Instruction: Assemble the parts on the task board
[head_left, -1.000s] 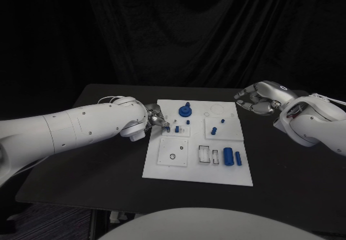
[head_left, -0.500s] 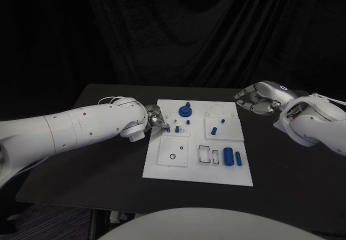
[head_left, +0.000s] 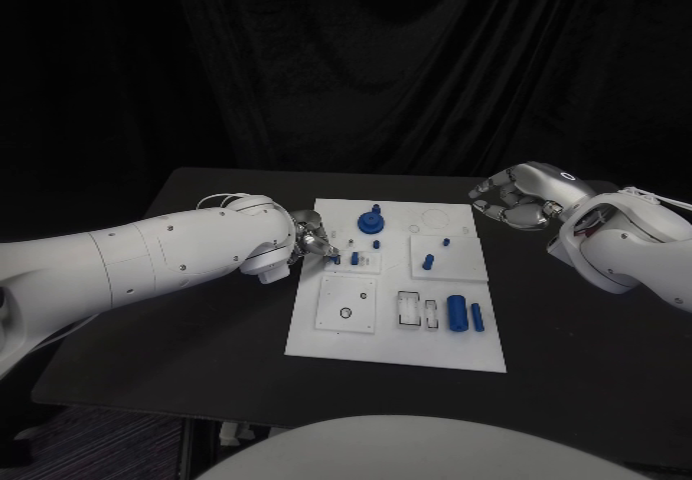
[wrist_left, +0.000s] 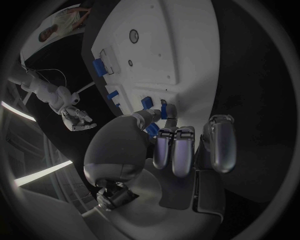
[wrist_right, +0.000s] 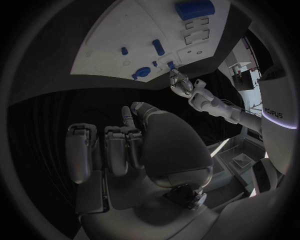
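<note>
The left hand (head_left: 310, 240) pinches a small blue peg (wrist_left: 164, 109) at the task board (head_left: 346, 340) left edge, over its upper-left block. Step in hand: peg insertion. Next, align it upright and press down. The right hand (head_left: 512, 203), beyond the board's upper-right corner, is curled, holding nothing.

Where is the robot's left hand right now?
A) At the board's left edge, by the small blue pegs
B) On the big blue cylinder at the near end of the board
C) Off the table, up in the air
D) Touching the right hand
A: the left hand sits at the left edge of the task board, its fingers by a small blue peg.
</note>
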